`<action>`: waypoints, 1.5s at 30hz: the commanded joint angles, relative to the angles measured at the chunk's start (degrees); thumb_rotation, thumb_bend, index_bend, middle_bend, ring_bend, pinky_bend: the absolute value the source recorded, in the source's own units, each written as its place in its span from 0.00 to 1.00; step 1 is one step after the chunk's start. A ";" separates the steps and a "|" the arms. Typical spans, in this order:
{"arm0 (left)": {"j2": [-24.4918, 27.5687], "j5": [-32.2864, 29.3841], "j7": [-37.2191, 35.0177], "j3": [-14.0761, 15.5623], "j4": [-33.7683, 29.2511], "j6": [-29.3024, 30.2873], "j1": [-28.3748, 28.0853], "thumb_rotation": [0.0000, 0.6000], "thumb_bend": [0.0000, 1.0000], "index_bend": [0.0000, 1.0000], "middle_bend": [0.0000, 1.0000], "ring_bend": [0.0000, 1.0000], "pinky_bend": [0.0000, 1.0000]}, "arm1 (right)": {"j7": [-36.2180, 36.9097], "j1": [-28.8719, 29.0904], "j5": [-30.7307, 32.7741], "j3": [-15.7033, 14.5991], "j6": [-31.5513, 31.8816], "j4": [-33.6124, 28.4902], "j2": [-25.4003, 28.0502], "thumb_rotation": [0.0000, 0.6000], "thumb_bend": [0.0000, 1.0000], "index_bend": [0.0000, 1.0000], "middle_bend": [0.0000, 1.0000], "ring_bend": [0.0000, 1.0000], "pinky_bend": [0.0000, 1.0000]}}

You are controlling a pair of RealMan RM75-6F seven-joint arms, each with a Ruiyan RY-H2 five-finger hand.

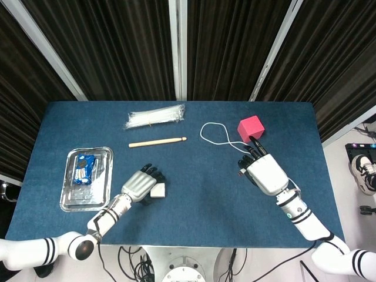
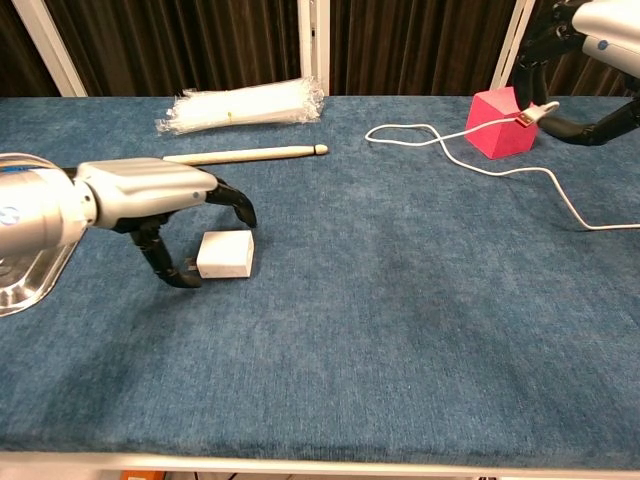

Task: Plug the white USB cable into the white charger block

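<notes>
Chest view: left hand [image 2: 165, 205] arched over the white charger block [image 2: 226, 254], thumb curled down at the prong end, fingers [image 2: 236, 203] hooked over the far side. Contact with the block not resolvable; whether it is gripped or only bracketed, cannot tell. Block lies flat on the blue table mat [image 2: 400, 330], left of centre, prongs pointing left.

Right hand [image 2: 590, 40] raised at the upper right, partly cut by the frame edge; it pinches the plug end of the white USB cable [image 2: 455, 160], connector tip showing just above the pink cube [image 2: 506, 123]. Rest of the cable loops on the mat left of the cube and trails off toward the right edge.

Head view: left hand [image 1: 140, 185] over the block [image 1: 158, 190]; right hand [image 1: 264, 173] just in front of the cube [image 1: 251, 128]. Wide bare mat [image 1: 202, 182] between the two hands.

Along the far edge: clear bag of white ties [image 1: 154, 117], wooden stick [image 1: 157, 142] just in front of it. Metal tray [image 1: 103, 176] near the left edge holds a blue packet [image 1: 83, 168], well apart from the block.
</notes>
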 commanded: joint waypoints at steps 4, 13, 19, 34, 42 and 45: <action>-0.70 -3.74 2.31 1.02 -0.01 1.39 -1.46 1.00 0.21 0.24 0.17 0.07 0.00 | 0.90 -0.52 -0.23 -0.19 0.81 0.54 0.07 1.00 0.33 0.64 0.50 0.21 0.00; -0.64 -6.68 3.38 2.46 -1.12 3.43 -2.68 1.00 0.25 0.27 0.18 0.07 0.00 | 2.19 -1.30 -0.46 -0.29 2.01 1.18 0.19 1.00 0.33 0.65 0.50 0.21 0.00; -0.40 -6.15 3.13 3.38 -2.00 4.26 -3.26 1.00 0.25 0.27 0.18 0.07 0.00 | 2.52 -1.59 -0.50 -0.45 2.13 1.59 0.02 1.00 0.33 0.65 0.50 0.21 0.00; -1.71 -8.14 2.32 3.35 -0.30 5.95 -5.10 1.00 0.26 0.40 0.28 0.16 0.03 | 2.46 -2.09 -0.18 -0.44 2.14 1.74 -0.42 1.00 0.33 0.66 0.50 0.21 0.00; -1.00 -9.55 2.47 2.20 -2.24 10.40 -4.43 1.00 0.26 0.47 0.40 0.27 0.08 | 2.34 -0.39 3.10 1.00 -1.55 1.57 -4.59 1.00 0.34 0.66 0.50 0.22 0.00; -0.16 -11.51 4.36 1.46 -4.32 12.39 -4.63 1.00 0.25 0.48 0.43 0.31 0.10 | 0.95 1.48 6.15 2.39 -5.19 0.73 -7.41 1.00 0.34 0.67 0.51 0.23 0.00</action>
